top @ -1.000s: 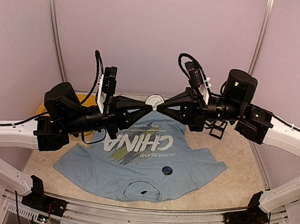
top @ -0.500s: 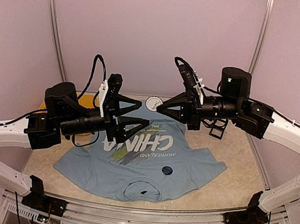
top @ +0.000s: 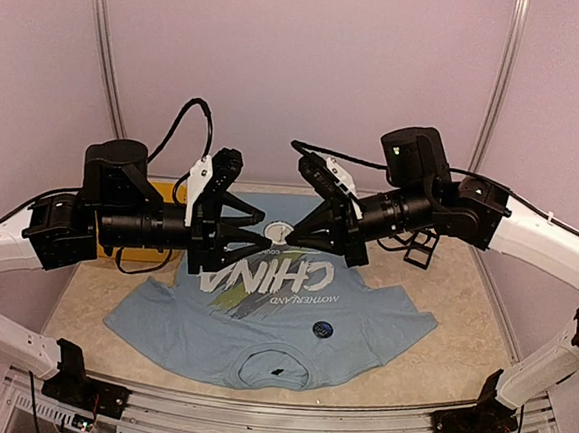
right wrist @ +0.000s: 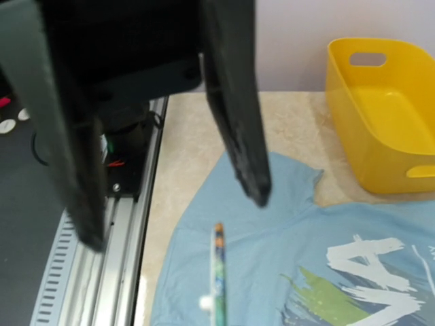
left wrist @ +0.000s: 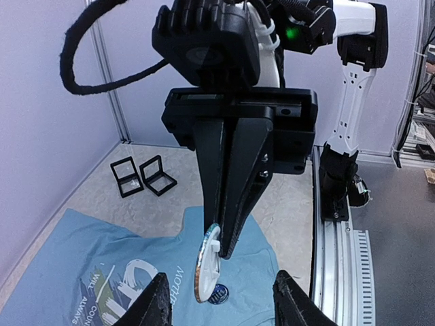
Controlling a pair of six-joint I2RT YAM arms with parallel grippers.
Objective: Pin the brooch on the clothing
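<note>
The clothing, a light blue T-shirt [top: 211, 326] with white "CHINA" lettering, lies flat on the table. Above its chest my two grippers meet tip to tip. My right gripper [top: 290, 239] is shut on the white back of the brooch [top: 277, 234], a round disc with a colourful rim. In the left wrist view the brooch [left wrist: 204, 272] hangs from the right gripper [left wrist: 224, 248], above the shirt [left wrist: 88, 244]. My left gripper [left wrist: 221, 277] is open, its fingers on either side of the brooch, not touching it. The right wrist view shows the brooch [right wrist: 219, 272] edge-on.
A small dark blue round badge [top: 323, 329] lies on the shirt below the lettering. A yellow bin [right wrist: 380, 115] stands at the table's back left, beside the shirt. Two small black frames [left wrist: 143, 175] sit on the table beyond the shirt's right sleeve.
My left gripper has opened and drawn back slightly from the right one. Both grippers have shifted left. The brooch stays in the right gripper.
</note>
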